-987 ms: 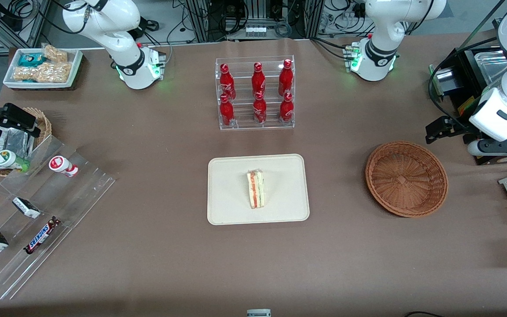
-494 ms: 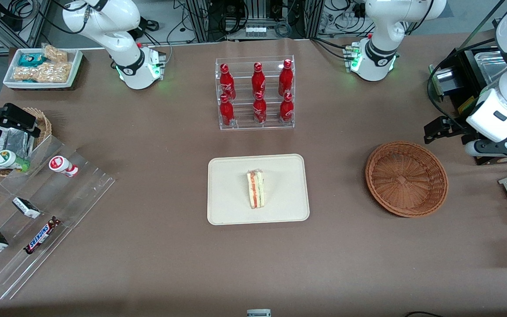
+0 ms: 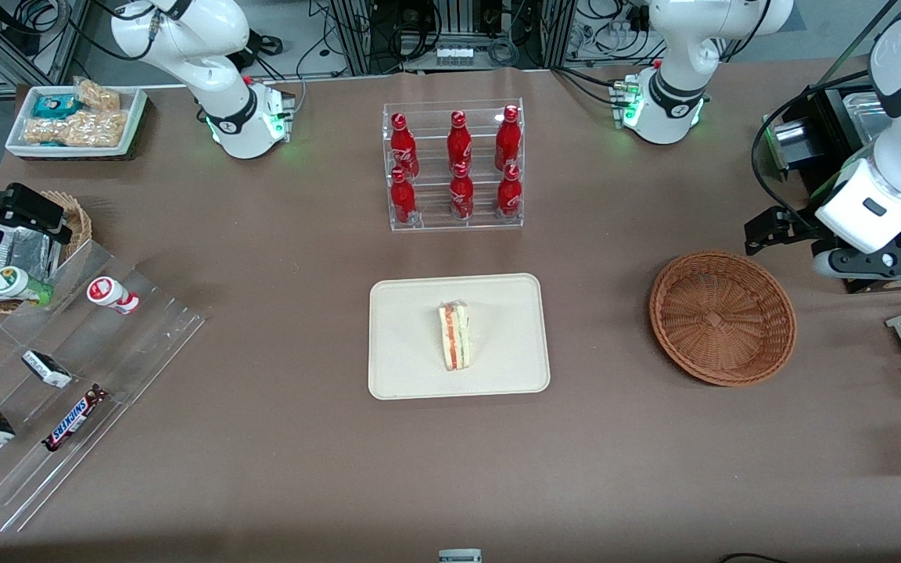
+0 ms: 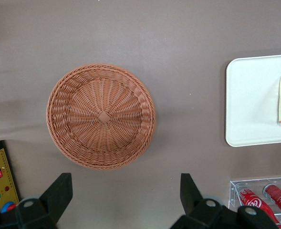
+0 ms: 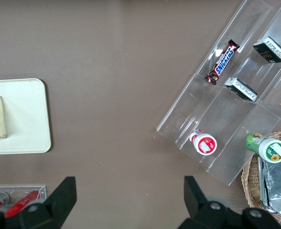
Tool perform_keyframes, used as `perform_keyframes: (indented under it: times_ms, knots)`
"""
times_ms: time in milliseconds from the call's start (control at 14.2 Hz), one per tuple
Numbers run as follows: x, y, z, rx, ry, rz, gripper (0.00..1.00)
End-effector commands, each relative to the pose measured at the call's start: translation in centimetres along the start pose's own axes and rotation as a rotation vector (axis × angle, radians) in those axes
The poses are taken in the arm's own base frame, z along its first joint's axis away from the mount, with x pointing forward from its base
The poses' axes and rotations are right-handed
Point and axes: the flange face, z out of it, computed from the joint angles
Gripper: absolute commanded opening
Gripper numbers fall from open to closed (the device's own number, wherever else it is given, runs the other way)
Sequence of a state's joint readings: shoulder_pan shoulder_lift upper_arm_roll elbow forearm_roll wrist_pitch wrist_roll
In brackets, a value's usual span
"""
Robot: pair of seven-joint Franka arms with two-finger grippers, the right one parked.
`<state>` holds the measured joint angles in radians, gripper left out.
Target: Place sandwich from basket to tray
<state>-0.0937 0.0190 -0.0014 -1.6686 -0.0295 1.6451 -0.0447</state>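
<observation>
So the sandwich (image 3: 455, 336) is lying flat on the tray (image 3: 403, 367), roughly in its middle, out in the centre of the brown surface (image 3: 302, 469). The basket (image 3: 722, 317) sits well apart from it toward the working arm's end, nothing in it. The gripper (image 4: 126, 195) hangs up above the surface just beside the basket's rim, slightly farther from the front camera, jaws spread wide and holding nothing. The rack of red bottles (image 3: 454, 168) stands farther from the camera than the tray.

Glossy white arm segments with dark grey joint bands, green-lit bases, black cables, and a black claw (image 4: 125, 195).
</observation>
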Motion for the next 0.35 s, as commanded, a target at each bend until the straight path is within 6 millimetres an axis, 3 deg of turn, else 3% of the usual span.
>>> perform_keyframes:
  times_ms: [0, 282]
  knots:
    - [0.16, 0.17, -0.45, 0.011, -0.002, 0.018, 1.0]
    - [0.16, 0.09, -0.7, 0.011, 0.004, 0.017, 1.0]
